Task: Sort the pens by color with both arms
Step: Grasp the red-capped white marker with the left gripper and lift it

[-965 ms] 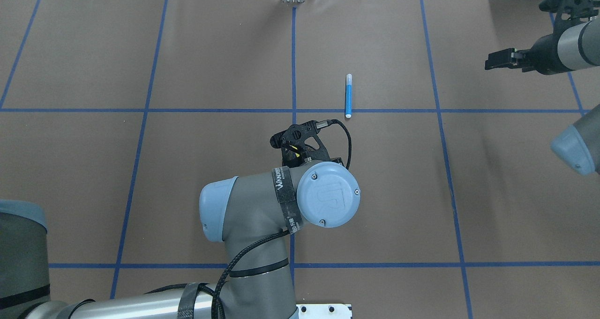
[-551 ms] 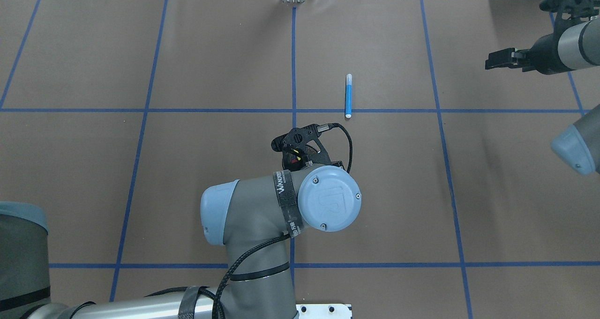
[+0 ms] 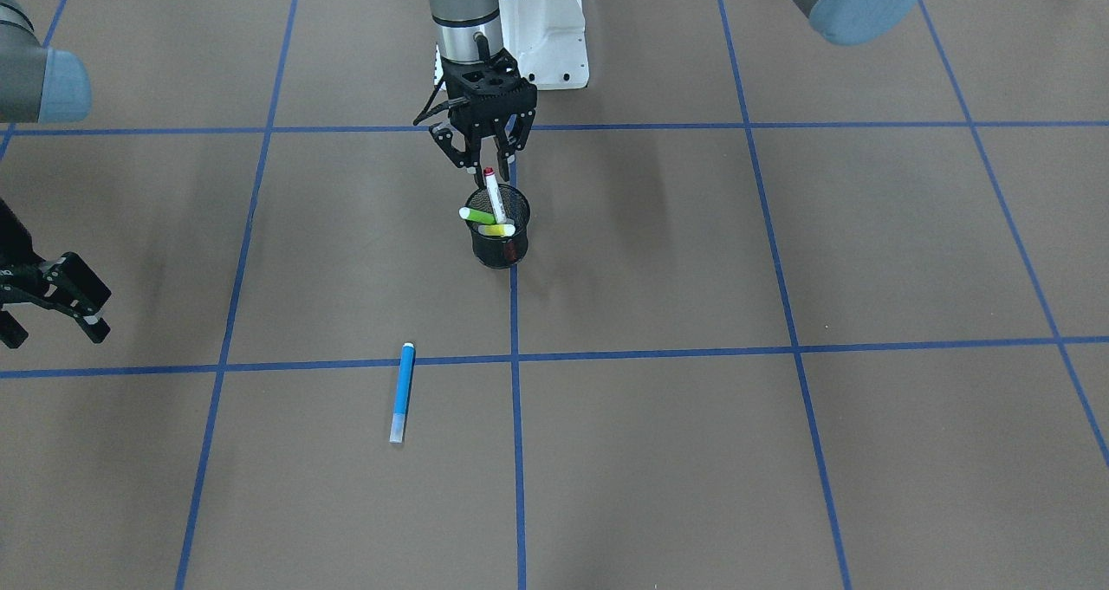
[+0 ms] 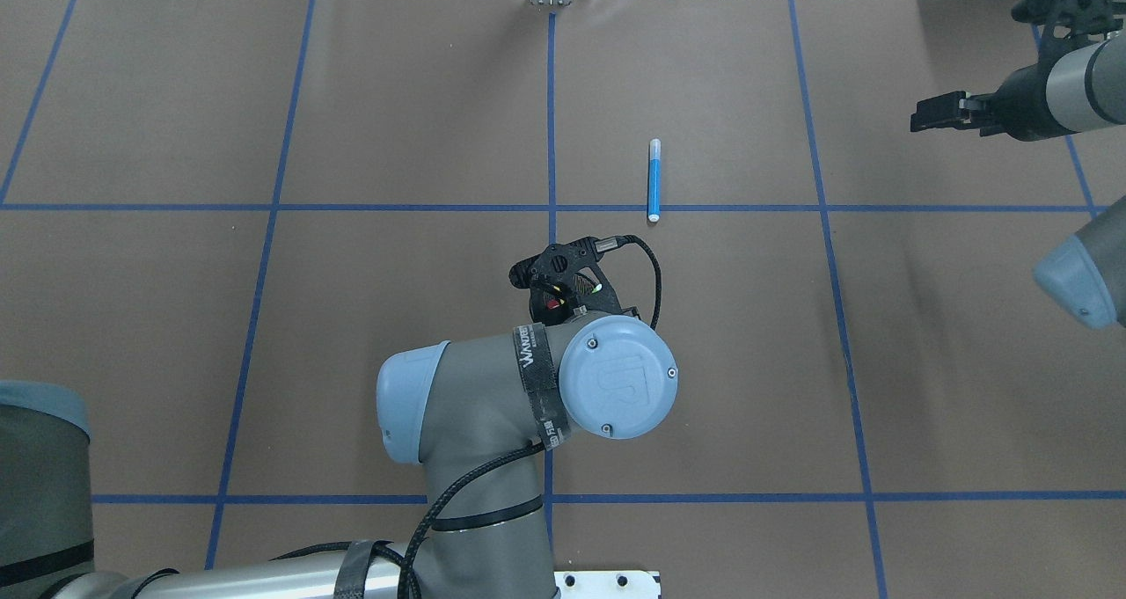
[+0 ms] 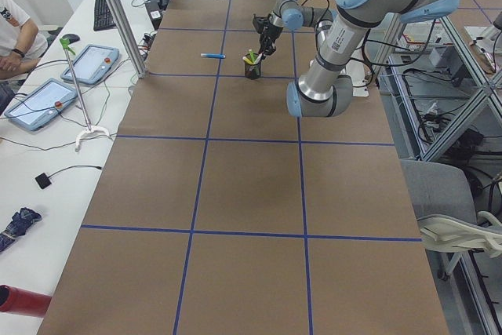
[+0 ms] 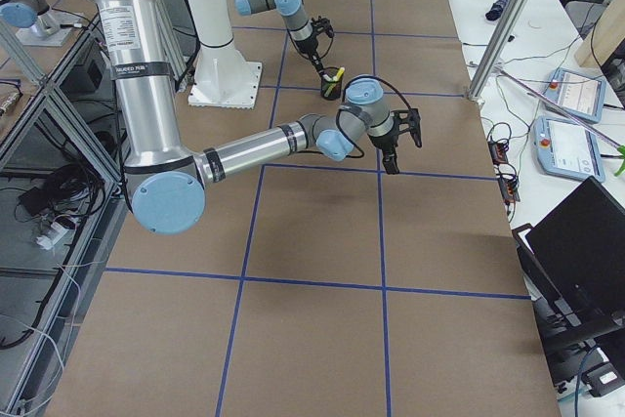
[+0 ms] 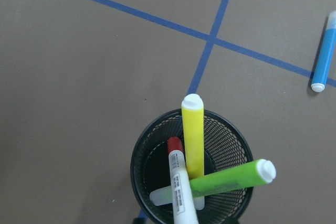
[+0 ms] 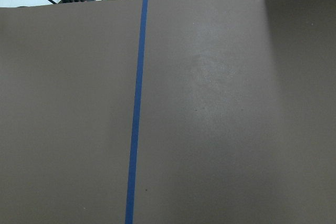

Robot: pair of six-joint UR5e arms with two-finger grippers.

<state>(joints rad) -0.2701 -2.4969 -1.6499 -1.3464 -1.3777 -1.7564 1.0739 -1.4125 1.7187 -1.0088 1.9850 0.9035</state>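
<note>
A black mesh cup point(image 3: 499, 242) stands on the centre line and holds three pens. These are a white pen point(image 3: 495, 197) with a red cap, a lime-green pen point(image 3: 476, 217) and a yellow pen point(image 3: 497, 230). My left gripper point(image 3: 489, 167) hangs open just above the cup, its fingertips either side of the red cap. In the left wrist view the white pen point(image 7: 180, 187) leans out of the cup point(image 7: 137, 150) beside the yellow pen point(image 7: 192, 135) and the green pen point(image 7: 231, 179). A blue pen point(image 4: 654, 179) lies flat on the table. My right gripper point(image 3: 52, 332) hovers open and empty, far off to the side.
The brown table point(image 4: 264, 98) is marked with a grid of blue tape lines. The white pedestal base point(image 3: 554, 44) stands behind the cup. A side bench with tablets point(image 5: 43, 103) and a seated person point(image 5: 16, 33) runs along the table's far edge.
The left gripper has shifted slightly back toward the robot over the cup. The right arm and the blue pen have stayed where they were.
</note>
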